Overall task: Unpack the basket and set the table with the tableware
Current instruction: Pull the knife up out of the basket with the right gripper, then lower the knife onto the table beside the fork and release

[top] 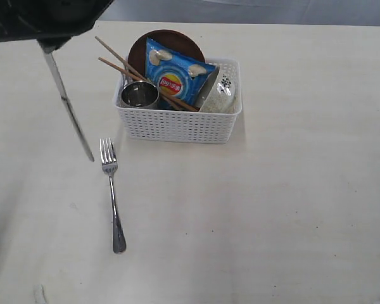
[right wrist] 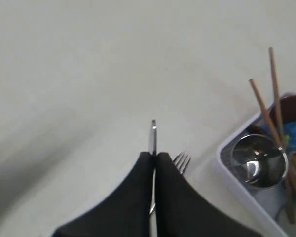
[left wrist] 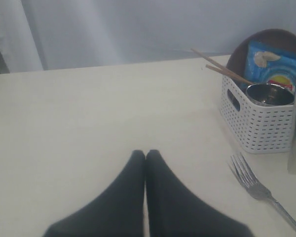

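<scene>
- In the exterior view the basket [top: 177, 126] is sitting upper middle on the desk [top: 291, 209]. It is carrying the brown plate [top: 171, 37], chopsticks [top: 133, 68], steel cup [top: 139, 95], white bowl [top: 223, 95] and a blue chip bag [top: 176, 79].
- The fork [top: 112, 196] is lying flat at lower left of centre, tines pointing toward the basket, apart from it.
- The knife [top: 68, 104] is hanging tilted at the left, its upper end running into a dark arm part in the upper left corner; the grip is not showing there.
- The right wrist view is supplying it: the right tool [right wrist: 154, 154] is clenching the knife between pressed-together fingers, handle sticking out beyond them.
- Only the left wrist view is showing the left tool [left wrist: 145, 153], which is sitting clenched on nothing, low in the frame, with the basket at the right edge.
</scene>
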`<state>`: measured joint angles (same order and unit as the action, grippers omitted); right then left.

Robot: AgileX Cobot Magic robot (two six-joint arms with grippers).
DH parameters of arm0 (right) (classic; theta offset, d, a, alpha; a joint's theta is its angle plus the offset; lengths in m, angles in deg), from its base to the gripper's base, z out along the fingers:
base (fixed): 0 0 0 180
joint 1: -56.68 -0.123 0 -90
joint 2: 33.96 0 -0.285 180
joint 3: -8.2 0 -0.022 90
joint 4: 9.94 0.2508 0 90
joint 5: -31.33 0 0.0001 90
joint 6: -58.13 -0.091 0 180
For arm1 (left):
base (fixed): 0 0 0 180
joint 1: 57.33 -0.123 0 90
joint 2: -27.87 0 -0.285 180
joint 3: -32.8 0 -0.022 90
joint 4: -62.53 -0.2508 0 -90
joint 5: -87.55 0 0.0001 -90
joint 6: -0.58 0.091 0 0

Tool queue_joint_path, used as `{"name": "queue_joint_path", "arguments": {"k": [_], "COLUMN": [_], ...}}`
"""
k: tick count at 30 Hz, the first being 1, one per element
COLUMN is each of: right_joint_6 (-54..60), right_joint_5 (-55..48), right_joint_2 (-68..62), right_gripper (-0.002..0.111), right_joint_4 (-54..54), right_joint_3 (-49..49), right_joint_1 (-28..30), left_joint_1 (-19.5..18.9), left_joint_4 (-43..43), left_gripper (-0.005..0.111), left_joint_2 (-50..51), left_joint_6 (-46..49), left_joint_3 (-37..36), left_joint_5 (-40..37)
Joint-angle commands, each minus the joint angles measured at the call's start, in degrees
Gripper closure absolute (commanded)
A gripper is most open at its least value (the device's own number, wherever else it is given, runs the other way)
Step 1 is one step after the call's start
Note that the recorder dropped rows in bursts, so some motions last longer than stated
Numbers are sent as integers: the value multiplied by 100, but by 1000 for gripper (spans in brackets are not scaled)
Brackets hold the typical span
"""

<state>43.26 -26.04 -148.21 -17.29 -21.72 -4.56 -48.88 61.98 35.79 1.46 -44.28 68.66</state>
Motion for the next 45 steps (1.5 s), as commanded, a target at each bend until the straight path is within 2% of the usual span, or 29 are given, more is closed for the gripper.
{"name": "queue_joint_path", "arguments": {"k": [1, 10, 20, 31, 40, 45], "right_joint_6": [-23, 264, 364, -182, -137, 677], "right_joint_5": [-51, 123, 261, 1647, 1814, 1097], "right_joint_2": [4, -152, -781, -1425, -1707, -1697], "right_gripper": [109, 109, 109, 109, 109, 108], "right_joint_4": [616, 1527, 1586, 1642, 1701, 1716], "right_joint_3": [237, 834, 834, 834, 777, 377], "right_joint_1": [-52, -52, -24, 386, 473, 349], "left_joint_1": [33, 33, 33, 33, 33, 33], "left_joint_4": [13, 13, 13, 13, 13, 13], "left_gripper": [107, 107, 107, 107, 107, 107], "left_joint_2": [-13, -13, -13, -13, -13, -13], "left_joint_6": [-25, -25, -25, -25, -25, -25], "left_joint_3": [-14, -14, -14, -14, -14, -14], "left_joint_5": [48, 48, 48, 48, 48, 48]}}
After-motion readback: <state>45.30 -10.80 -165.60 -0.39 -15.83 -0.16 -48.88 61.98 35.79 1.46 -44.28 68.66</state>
